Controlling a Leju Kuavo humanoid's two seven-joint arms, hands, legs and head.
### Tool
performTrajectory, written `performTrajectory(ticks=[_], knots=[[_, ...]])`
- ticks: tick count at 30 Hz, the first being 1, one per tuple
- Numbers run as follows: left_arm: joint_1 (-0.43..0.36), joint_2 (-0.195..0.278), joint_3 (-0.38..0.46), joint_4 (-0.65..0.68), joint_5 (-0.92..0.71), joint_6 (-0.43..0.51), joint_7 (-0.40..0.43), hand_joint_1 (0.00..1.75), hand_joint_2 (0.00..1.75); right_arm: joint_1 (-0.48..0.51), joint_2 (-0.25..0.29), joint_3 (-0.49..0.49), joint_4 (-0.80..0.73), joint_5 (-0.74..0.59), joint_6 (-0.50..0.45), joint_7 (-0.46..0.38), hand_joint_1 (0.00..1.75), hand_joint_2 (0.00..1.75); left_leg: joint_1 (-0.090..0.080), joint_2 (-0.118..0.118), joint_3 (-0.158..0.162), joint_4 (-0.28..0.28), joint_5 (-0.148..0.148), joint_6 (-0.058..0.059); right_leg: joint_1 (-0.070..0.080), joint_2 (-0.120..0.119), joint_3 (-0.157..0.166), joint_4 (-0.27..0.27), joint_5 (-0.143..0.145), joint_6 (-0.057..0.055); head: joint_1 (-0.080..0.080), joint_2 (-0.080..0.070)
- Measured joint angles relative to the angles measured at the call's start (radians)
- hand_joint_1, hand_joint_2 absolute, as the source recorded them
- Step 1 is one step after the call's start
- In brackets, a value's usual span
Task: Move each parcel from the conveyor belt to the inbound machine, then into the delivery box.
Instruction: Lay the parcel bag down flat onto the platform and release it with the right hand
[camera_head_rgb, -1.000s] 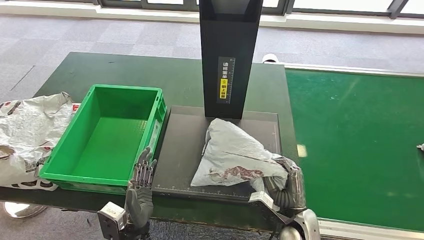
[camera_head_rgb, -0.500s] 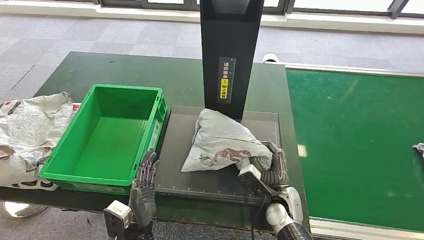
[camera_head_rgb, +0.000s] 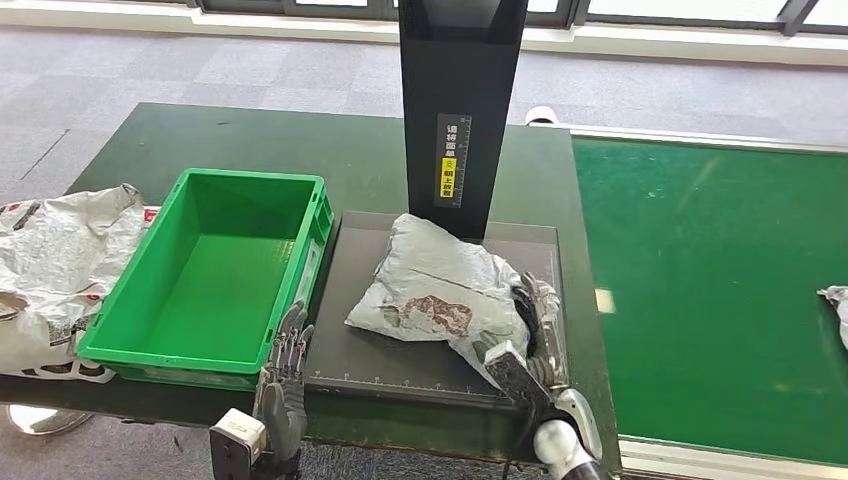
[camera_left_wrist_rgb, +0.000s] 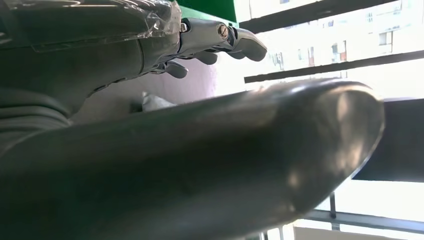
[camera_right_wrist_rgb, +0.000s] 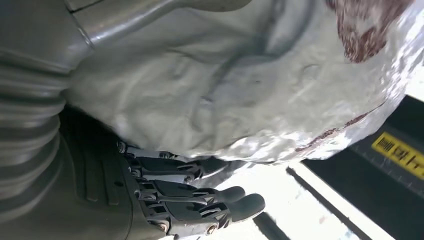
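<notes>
— Two hands in play; how do they stand?

— The right robot hand (camera_head_rgb: 533, 325) is grasping the grey parcel (camera_head_rgb: 440, 295) at its near right corner. In the right wrist view the thumb lies over the wrapping and the dark fingers (camera_right_wrist_rgb: 200, 200) curl beneath it, so the bag is pinched between them. The left robot hand (camera_head_rgb: 284, 375) holds nothing; its fingers (camera_left_wrist_rgb: 220, 40) are stretched out and slightly apart, raised just at the near edge of the tabletop (camera_head_rgb: 250, 135).

— Where is the parcel itself?

— On the black tray of the inbound machine (camera_head_rgb: 380, 340), spread across its middle and right part, its far tip close to the foot of the black upright column (camera_head_rgb: 460, 110). A reddish-brown print shows on its near face.

— And the edges around it?

— The tray's left part is bare and borders the green delivery box (camera_head_rgb: 225, 345), which stands just beside it with nothing inside. The left robot hand sits close to the box's near right corner. Left of the box lies a crumpled white bag (camera_head_rgb: 55, 260), touching its wall. Right of the tray runs the green conveyor belt (camera_head_rgb: 700, 280), with another parcel (camera_head_rgb: 836, 305) at its far right edge, well apart from the machine.
</notes>
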Motion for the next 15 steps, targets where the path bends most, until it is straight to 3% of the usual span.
performTrajectory(ticks=[7,15], knots=[[0.004,0.000,0.007,-0.001,-0.057,0.021,0.001,0.00,0.00,0.184,-0.026,0.008,-0.247,-0.080,0.105,0.002,0.00,1.75,0.000,0.000,0.000,0.000,-0.001,0.000,0.000,0.000,0.000,0.000,-0.001,0.000,0.000,0.000],[-0.048,-0.020,-0.056,0.002,-0.254,0.226,0.053,0.00,0.00,0.287,-0.025,-0.035,-0.465,-0.063,0.155,0.016,0.00,1.75,0.000,0.002,0.002,0.000,0.000,0.001,0.000,0.002,0.001,-0.001,0.000,0.001,0.000,0.000]])
